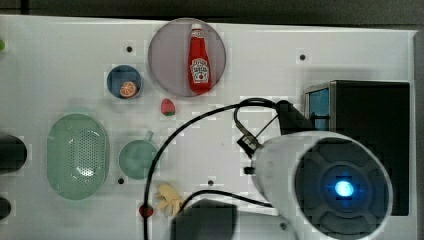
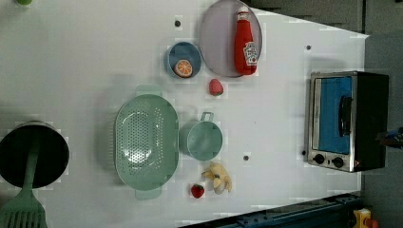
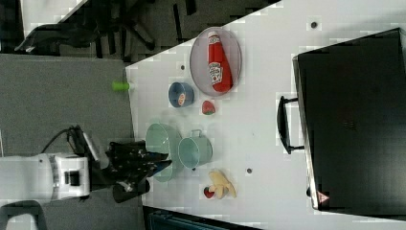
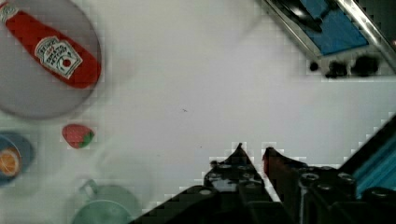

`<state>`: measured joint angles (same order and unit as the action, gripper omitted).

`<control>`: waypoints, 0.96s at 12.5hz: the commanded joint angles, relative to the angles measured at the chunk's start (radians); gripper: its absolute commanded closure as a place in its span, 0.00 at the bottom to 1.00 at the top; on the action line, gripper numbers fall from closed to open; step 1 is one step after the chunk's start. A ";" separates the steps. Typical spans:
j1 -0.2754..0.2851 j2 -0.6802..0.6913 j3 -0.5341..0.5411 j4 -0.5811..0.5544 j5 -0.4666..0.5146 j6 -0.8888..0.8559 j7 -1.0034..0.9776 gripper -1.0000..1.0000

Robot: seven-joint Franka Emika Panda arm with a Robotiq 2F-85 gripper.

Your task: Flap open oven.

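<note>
With fingers (image 4: pixel 252 150) nearly together, above bare table (image 4: pixel 196 84), oven (image 4: pixel 336 32) apart.

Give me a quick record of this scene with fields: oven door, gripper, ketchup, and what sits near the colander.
oven door: closed on the oven, bar handle untouched
gripper: gripper over bare table, fingers close together, holding nothing
ketchup: ketchup bottle lying on the grey plate
near colander: green colander, green cup beside it, banana nearby

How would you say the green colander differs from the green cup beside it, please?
The colander is oval, perforated and larger; the cup is round, solid-walled and smaller. The colander has tab handles at both ends, the cup one loop handle. Both are pale green, empty, and upright on the table.
</note>
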<state>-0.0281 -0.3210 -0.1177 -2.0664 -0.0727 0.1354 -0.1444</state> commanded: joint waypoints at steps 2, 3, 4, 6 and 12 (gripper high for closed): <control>-0.042 0.011 -0.110 -0.051 -0.003 0.128 -0.514 0.82; -0.047 0.031 -0.139 -0.055 -0.004 0.158 -0.620 0.82; -0.051 0.056 -0.167 -0.056 -0.004 0.188 -0.720 0.82; -0.053 0.116 -0.221 -0.057 -0.004 0.256 -0.879 0.82; -0.057 0.318 -0.310 -0.071 -0.004 0.471 -1.011 0.82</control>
<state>-0.0955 0.0168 -0.4448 -2.1387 -0.0818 0.5845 -1.0781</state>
